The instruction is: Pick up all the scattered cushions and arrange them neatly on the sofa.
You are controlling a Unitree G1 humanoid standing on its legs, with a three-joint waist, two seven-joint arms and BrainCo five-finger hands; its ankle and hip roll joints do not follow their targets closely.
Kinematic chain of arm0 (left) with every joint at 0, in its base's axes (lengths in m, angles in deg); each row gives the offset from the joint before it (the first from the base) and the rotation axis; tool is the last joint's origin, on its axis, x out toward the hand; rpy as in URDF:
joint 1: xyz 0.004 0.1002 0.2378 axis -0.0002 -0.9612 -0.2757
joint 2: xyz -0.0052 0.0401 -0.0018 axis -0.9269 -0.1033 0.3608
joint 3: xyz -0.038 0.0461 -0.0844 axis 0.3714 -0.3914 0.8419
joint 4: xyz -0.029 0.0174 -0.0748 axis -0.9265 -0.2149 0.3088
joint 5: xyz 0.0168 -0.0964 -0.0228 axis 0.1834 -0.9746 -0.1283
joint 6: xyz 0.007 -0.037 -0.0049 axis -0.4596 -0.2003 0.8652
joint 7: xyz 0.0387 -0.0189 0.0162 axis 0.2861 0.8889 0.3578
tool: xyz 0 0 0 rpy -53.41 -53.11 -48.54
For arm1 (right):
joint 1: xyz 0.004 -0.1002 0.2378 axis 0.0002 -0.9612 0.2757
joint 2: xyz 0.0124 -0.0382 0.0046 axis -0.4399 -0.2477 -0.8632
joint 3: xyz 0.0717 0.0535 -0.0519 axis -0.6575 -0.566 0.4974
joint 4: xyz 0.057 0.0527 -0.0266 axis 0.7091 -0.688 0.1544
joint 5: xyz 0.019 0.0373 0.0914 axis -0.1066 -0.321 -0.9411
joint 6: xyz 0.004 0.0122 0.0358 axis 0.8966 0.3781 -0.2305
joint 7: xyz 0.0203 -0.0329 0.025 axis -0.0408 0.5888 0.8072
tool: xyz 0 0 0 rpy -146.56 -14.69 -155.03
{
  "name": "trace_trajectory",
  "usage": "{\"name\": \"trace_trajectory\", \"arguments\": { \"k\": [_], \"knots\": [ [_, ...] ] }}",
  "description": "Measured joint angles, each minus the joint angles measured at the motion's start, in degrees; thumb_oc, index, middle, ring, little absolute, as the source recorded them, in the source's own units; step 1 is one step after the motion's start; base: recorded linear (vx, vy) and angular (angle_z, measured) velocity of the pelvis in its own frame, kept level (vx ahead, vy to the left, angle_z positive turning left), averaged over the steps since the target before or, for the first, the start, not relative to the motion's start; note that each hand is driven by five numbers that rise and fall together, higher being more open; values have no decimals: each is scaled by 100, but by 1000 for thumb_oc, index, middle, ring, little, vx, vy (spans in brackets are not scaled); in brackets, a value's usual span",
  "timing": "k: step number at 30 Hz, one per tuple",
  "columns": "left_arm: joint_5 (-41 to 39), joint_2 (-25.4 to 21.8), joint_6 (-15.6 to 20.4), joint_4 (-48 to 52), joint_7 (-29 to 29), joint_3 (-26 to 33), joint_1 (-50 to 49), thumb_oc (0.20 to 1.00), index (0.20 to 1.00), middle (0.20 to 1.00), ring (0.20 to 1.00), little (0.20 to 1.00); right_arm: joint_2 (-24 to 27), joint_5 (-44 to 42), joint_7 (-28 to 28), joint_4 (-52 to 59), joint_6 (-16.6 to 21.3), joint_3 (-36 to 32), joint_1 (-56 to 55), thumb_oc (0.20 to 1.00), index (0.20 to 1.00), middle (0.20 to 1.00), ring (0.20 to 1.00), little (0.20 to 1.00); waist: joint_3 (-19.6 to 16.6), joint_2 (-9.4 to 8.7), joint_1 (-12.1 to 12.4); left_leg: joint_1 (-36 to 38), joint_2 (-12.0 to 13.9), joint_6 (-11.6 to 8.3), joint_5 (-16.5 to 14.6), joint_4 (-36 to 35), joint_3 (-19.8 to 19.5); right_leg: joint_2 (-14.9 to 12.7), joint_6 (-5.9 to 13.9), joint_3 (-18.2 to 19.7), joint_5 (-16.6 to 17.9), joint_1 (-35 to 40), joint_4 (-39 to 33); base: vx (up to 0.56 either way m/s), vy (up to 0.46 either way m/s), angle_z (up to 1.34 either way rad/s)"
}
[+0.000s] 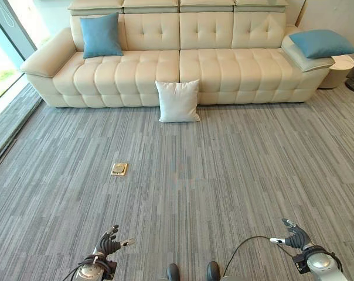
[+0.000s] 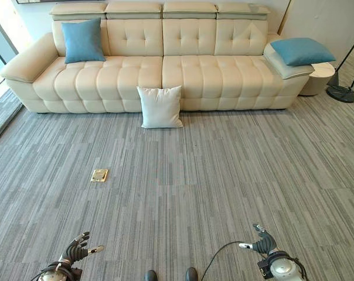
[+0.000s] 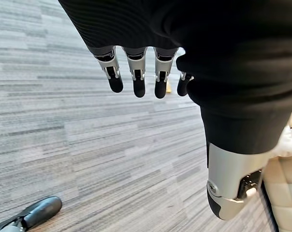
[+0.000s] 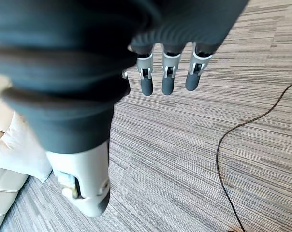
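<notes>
Both hands low over grey carpet [image 1: 224, 187], empty: left hand [image 1: 108, 243] and right hand [image 1: 294, 237] with fingers relaxed, holding nothing. White cushion [image 1: 177, 101] stands on carpet, leaning against sofa [image 1: 183, 70] front, near middle. Blue cushion [image 1: 101, 35] upright at sofa's left end; second blue cushion [image 1: 321, 43] lies on right armrest. Small brass floor plate [image 1: 119, 169] on carpet.

Each hand wears a dark ribbed cover over its back and wrist, with silver fingers ending in rounded dark tips. On the left hand [image 3: 151, 58] the silver finger segments show small black insets, and its thumb is a broad silver-grey shell. The right hand [image 4: 170, 58] looks alike, with a pale silver-grey thumb.
</notes>
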Motion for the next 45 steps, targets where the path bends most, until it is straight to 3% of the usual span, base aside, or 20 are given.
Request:
{"name": "trace_trajectory", "arguments": {
  "k": [4, 16, 26, 29, 31, 32, 33, 36, 37, 38, 39, 40, 41, 42, 43, 44, 45],
  "knots": [
    [-66, 68, -1, 5, 5, 223, -69, 1000, 1000, 1000, 1000, 1000, -65, -108, 9, -5, 1, -229, -64, 1000, 1000, 1000, 1000, 1000, 7, 1, -2, -14, 21, -99, -87, -37, -22, 21, 5, -1, -53, -9, 0, 4, 2, 1],
    [-372, 227, -52, 8, 17, 223, -248, 1000, 1000, 1000, 1000, 1000, -493, -442, 138, -131, -2, -412, -209, 1000, 1000, 1000, 1000, 1000, 94, -74, 45, -274, 9, -97, -83, 3, -53, 15, -21, -7, -21, -267, 1, 20, 22, 0],
    [-372, 196, -77, 350, 102, 396, -75, 1000, 1000, 1000, 1000, 1000, -537, -655, 270, -223, -19, -428, 138, 1000, 1000, 1000, 1000, 1000, 296, -219, 153, -431, -97, 120, -214, 56, 43, -31, 13, 160, -59, -579, 282, 81, 126, -8],
    [-370, 164, -93, 350, 113, 388, 128, 1000, 1000, 1000, 1000, 1000, -540, -652, 254, -199, -22, -409, 292, 1000, 1000, 1000, 1000, 1000, 410, -167, 165, -419, -37, 216, -277, 104, 2, -40, 259, 184, -288, -1091, 1368, 121, 147, -5],
    [-368, 124, -88, 336, 150, 378, 294, 1000, 1000, 1000, 1000, 1000, -563, -648, 248, -116, -10, -373, 458, 1000, 1000, 1000, 1000, 1000, 708, -158, 152, -319, -25, 326, -489, 307, -71, -100, 497, 282, -525, -1850, 3134, 205, 81, -1],
    [-367, 105, -92, 346, 157, 352, 274, 1000, 1000, 1000, 1000, 1000, -582, -647, 228, -3, -15, -312, 365, 1000, 1000, 1000, 1000, 1000, 746, -213, 47, -256, -125, 394, -650, 411, -128, -237, 594, 301, -812, -2265, 3788, 446, 39, 11],
    [-367, 101, -91, 350, 162, 376, 274, 1000, 1000, 1000, 1000, 1000, -587, -648, 226, -5, -24, -253, 343, 1000, 1000, 1000, 1000, 1000, 760, -242, 54, -221, -170, 436, -719, 415, -122, -269, 594, 310, -825, -2369, 3735, 482, -11, 14],
    [-368, 272, -121, -113, 221, 386, 431, 1000, 1000, 1000, 1000, 1000, -641, -648, 220, -12, -41, -157, 399, 1000, 1000, 1000, 1000, 1000, 845, -307, -29, -175, -218, 427, -1115, 674, -182, -288, 542, -297, -852, -2768, 1411, 569, -78, 15],
    [-366, 345, -130, -103, 216, 376, 442, 1000, 1000, 1000, 1000, 1000, -665, -648, 225, 1, -68, -178, 300, 1000, 1000, 1000, 1000, 1000, 859, -300, -131, -146, -265, 393, -1369, 875, -404, -368, 751, -418, -755, -2771, 586, 633, -165, 64],
    [-366, 382, -124, -43, 217, 371, 431, 1000, 1000, 1000, 1000, 1000, -672, -647, 214, -9, -127, -180, 205, 1000, 1000, 1000, 1000, 1000, 852, -323, -174, 21, -274, 408, -1449, 905, -454, -380, 675, -495, -700, -2749, 400, 679, -238, 84],
    [-363, 485, -134, 61, 221, 372, 221, 1000, 1000, 1000, 1000, 1000, -651, -646, 214, -48, -85, -189, -58, 1000, 1000, 1000, 1000, 1000, 783, -249, -212, 254, -303, 262, -1789, 930, -675, -426, 589, -349, -656, -2924, 1107, 787, -324, 99],
    [-363, 574, -120, 299, 219, 308, -71, 1000, 1000, 1000, 1000, 1000, -602, -648, 212, -27, -131, -194, -343, 1000, 1000, 1000, 1000, 1000, 533, -142, -244, 534, -120, 175, -1990, 834, -885, -362, 431, -207, -646, -2864, 2108, 715, -496, 135],
    [-354, 557, -124, 145, 180, -77, -213, 1000, 1000, 1000, 1000, 1000, -677, -648, 197, -222, -235, -208, -407, 1000, 1000, 1000, 1000, 1000, 454, 36, -295, 673, 170, -284, -1831, 1662, -1106, -99, -93, -347, -280, -2242, 2074, 639, -470, 120],
    [-359, 564, -152, 103, 173, -72, -142, 1000, 1000, 1000, 1000, 1000, -698, -651, 201, -269, -208, -251, -344, 1000, 1000, 1000, 1000, 1000, 434, 22, -292, 438, 169, -598, -1645, 2359, -1101, -63, -339, -403, -450, -2092, 2046, 612, -433, 97],
    [-362, 559, -125, 115, 168, -81, -88, 1000, 1000, 1000, 1000, 1000, -672, -672, 210, -254, -189, -341, -188, 1000, 1000, 1000, 1000, 1000, 410, 48, -370, -442, 300, -735, -1474, 3908, -897, -32, -515, -526, -529, -2011, 2021, 314, -186, 21],
    [-363, 554, -129, 129, 146, -71, -38, 1000, 1000, 1000, 1000, 1000, -585, -710, 215, -203, -130, -364, 13, 1000, 1000, 1000, 1000, 1000, 407, 104, -218, -1163, 399, -675, -1258, 5184, -746, 125, -708, -468, -600, -1915, 2018, 529, -261, -33],
    [-363, 480, -156, 116, 129, -69, -19, 1000, 1000, 1000, 1000, 1000, -585, -780, 226, -184, -84, -371, 277, 1000, 1000, 1000, 1000, 1000, 421, 73, -121, -1524, 506, -600, -1190, 5603, -424, 332, -864, -329, -681, -1616, 1872, 555, -230, -57]
  ]
}}
